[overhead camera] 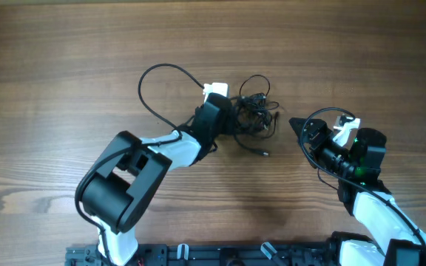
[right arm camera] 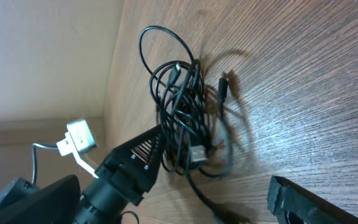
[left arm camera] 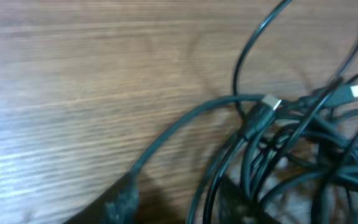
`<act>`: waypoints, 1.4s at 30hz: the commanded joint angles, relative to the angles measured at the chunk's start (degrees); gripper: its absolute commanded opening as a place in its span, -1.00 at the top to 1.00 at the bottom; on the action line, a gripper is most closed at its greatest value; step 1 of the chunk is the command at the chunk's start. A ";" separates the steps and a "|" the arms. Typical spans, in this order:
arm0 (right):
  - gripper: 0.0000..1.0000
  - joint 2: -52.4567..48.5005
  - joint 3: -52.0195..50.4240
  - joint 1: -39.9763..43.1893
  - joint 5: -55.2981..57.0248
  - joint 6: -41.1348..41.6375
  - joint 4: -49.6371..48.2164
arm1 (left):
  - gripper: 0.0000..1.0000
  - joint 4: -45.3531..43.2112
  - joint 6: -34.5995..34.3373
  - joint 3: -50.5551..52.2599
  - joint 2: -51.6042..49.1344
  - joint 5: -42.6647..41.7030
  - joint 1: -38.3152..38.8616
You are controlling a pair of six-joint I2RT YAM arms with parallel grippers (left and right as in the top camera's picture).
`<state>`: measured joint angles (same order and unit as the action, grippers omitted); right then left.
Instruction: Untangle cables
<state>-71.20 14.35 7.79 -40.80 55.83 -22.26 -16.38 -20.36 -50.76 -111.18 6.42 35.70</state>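
Note:
The cables [overhead camera: 255, 112] lie as a knotted black bundle at mid-table, with one thin loop sticking out at the back. My left gripper [overhead camera: 235, 120] reaches into the bundle's left side. In the left wrist view its jaws [left arm camera: 179, 202] stand partly closed around a few strands [left arm camera: 207, 186], and bare wood still shows between the fingers. Small plug ends [left arm camera: 269, 104] show in the tangle. The right wrist view shows the bundle [right arm camera: 182, 118] with the left gripper's ridged finger [right arm camera: 143, 155] against it. My right gripper [overhead camera: 305, 137] is open, right of the cables and apart from them.
A loose cable end [overhead camera: 261, 152] trails toward the front from the bundle. One finger [right arm camera: 297, 202] of my right gripper shows at the bottom right of the right wrist view. A white camera mount sits on the left gripper. The wooden table [overhead camera: 65, 66] runs all round.

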 commanded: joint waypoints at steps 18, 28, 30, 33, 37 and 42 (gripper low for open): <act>-0.99 -0.70 0.28 -0.24 -14.27 -3.54 -11.50 | 0.92 10.82 0.46 0.07 22.43 -7.26 0.48; -0.99 -0.70 0.44 -6.05 -10.99 -3.17 -18.84 | 0.92 16.15 0.48 0.07 38.42 -19.08 4.31; -1.00 -0.70 0.44 -9.38 -7.76 -3.17 -15.41 | 0.92 15.47 0.48 0.07 39.15 -18.97 4.44; -0.99 -0.70 0.44 -13.81 -1.07 -3.10 -10.69 | 0.92 15.82 0.46 0.07 39.17 -16.81 4.26; -0.99 -0.70 0.44 -14.36 5.57 -1.90 -5.99 | 0.14 20.44 0.42 0.07 38.82 -16.85 4.33; -0.99 -0.70 0.44 -13.99 16.04 5.09 2.12 | -1.00 27.50 -2.01 0.07 35.58 -16.85 4.33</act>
<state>-71.44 14.44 -6.35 -33.06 56.34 -22.04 9.10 -20.47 -50.59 -73.36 -10.55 40.03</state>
